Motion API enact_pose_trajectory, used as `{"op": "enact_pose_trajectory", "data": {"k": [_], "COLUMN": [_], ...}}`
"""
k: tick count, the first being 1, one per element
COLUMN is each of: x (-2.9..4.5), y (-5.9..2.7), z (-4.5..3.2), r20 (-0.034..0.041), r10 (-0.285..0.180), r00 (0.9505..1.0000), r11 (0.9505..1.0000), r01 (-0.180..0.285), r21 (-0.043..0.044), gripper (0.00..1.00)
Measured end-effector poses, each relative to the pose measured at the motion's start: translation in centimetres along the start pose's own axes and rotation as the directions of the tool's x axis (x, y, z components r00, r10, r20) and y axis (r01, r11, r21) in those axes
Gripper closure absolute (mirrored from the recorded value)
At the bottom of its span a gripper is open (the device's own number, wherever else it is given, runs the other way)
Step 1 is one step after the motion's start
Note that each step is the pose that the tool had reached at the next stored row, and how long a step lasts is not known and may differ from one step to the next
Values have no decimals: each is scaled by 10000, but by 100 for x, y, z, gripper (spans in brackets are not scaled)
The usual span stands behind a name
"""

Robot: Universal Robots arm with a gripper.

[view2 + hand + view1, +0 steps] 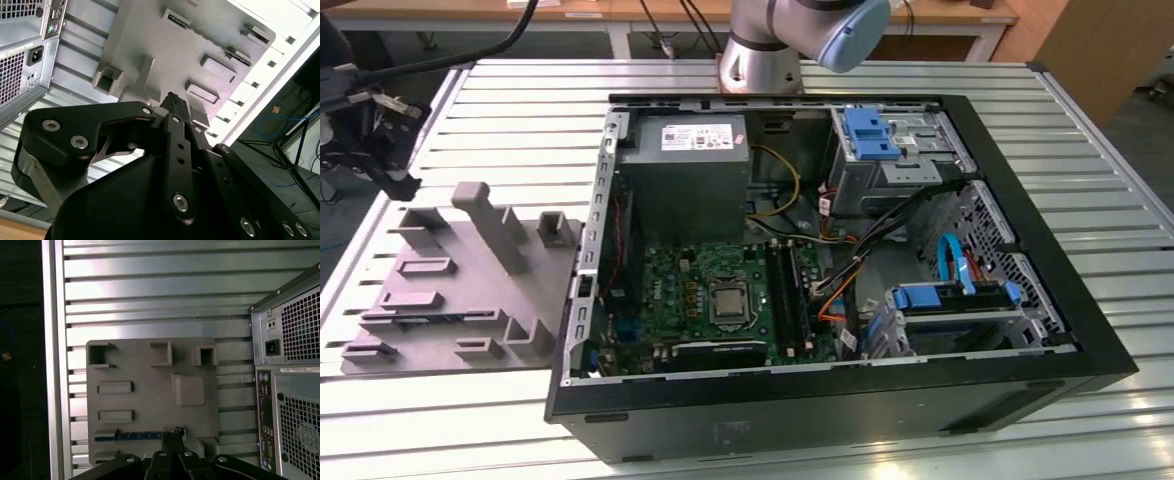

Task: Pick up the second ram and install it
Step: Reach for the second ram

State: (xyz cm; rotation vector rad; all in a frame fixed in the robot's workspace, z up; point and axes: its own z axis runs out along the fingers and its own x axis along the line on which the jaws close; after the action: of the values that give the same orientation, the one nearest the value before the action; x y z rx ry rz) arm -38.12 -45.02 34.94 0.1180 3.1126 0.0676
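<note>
Gripper (172,431): black fingers drawn narrow, tips together, nothing seen between them; set over the grey holder block (150,390), in both wrist views (172,100)

Second ram (129,436): thin blue stick seated in a long slot along the holder block's edge nearest the fingertips in the first wrist view; contact cannot be told

Holder block: on the slatted metal table (520,100), at the exterior view's left of the open computer case (841,405)

Green motherboard (680,290): inside the case
</note>
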Motion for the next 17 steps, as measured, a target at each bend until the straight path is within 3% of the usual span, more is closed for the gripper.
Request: {"op": "enact_pose_trajectory", "data": {"k": [17], "x": [100], "y": [-227], "z": [219], "r20": [0], "r10": [0], "r00": [10000], "r11": [10000], "r01": [0], "r21": [0], "gripper": [89]}}
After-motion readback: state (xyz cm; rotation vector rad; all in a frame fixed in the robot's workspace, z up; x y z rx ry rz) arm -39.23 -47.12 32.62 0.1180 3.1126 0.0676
